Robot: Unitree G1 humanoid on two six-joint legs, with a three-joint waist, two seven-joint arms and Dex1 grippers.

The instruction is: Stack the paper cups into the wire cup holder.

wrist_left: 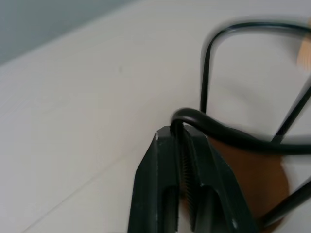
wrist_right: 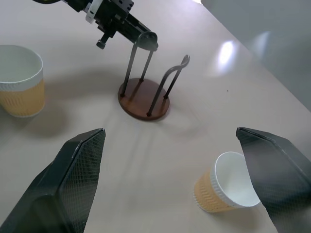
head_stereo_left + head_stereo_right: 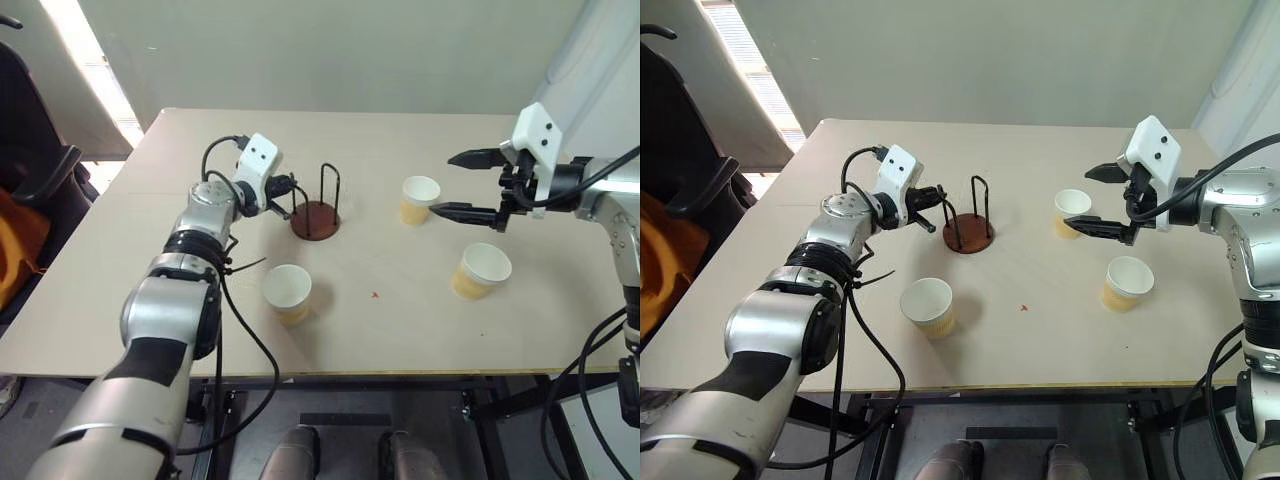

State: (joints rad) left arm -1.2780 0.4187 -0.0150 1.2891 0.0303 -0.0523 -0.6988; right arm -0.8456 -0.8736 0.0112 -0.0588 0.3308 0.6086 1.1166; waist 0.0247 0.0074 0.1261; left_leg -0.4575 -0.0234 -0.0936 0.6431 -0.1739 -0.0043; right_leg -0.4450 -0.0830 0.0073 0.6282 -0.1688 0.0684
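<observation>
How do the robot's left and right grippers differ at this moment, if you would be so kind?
The left gripper is shut on a wire loop of the wire cup holder; the right gripper stands wide open and holds nothing. The left sits at the holder; the right hovers beside a paper cup, not touching it. Both have two black fingers.

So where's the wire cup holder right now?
The wire cup holder stands near the middle of the table, towards the robot's left. The left gripper is shut on one of its wire loops, and the nearest paper cup stands just in front.

A pale table [image 3: 120, 300] bears three paper cups [image 3: 287, 292] and a wire cup holder [image 3: 316, 218].
</observation>
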